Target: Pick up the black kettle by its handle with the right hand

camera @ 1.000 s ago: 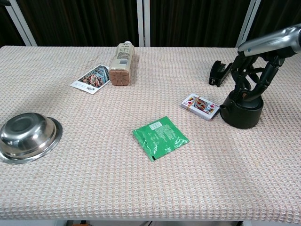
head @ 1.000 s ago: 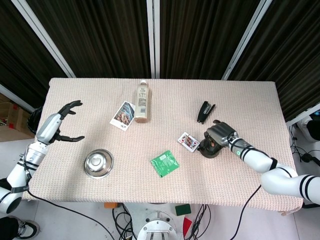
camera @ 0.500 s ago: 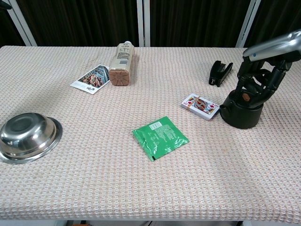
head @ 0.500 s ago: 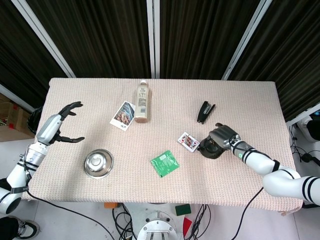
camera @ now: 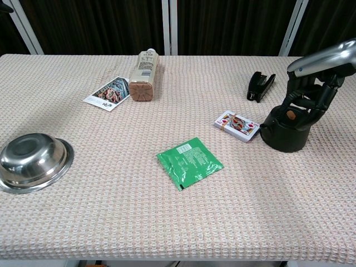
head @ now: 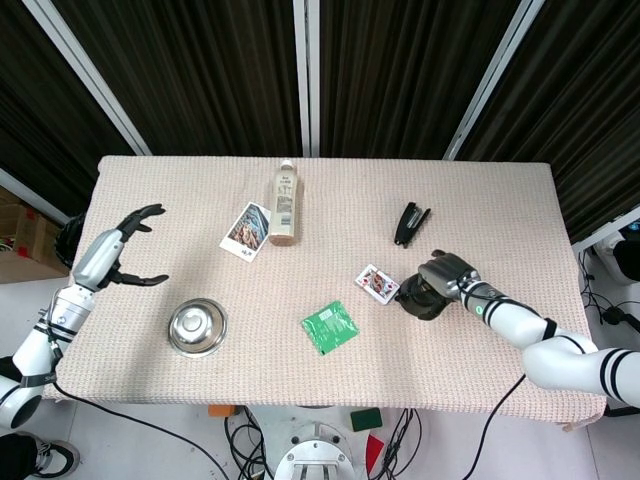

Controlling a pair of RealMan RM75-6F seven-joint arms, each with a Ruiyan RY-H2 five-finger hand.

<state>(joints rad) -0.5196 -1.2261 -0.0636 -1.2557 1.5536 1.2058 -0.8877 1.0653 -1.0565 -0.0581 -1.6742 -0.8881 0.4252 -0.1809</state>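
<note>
The black kettle [head: 420, 299] [camera: 285, 133] stands on the table at the right, its lid knob showing. My right hand [head: 449, 274] [camera: 309, 93] is over its right side with the fingers curled around the arched handle. The kettle's base rests on the cloth. My left hand [head: 117, 247] hovers at the table's left edge, fingers spread and holding nothing; the chest view does not show it.
A deck of cards [head: 378, 284] [camera: 237, 125] lies just left of the kettle. A black stapler [head: 410, 222] [camera: 260, 85] sits behind it. A green packet [camera: 189, 162], a steel bowl [camera: 32, 161], a lying bottle [camera: 143, 76] and a photo card [camera: 107, 93] lie further left.
My right hand has shifted right and toward me over the kettle, its fingers drawing in around the handle and uncovering the lid. The kettle and the left hand have stayed put.
</note>
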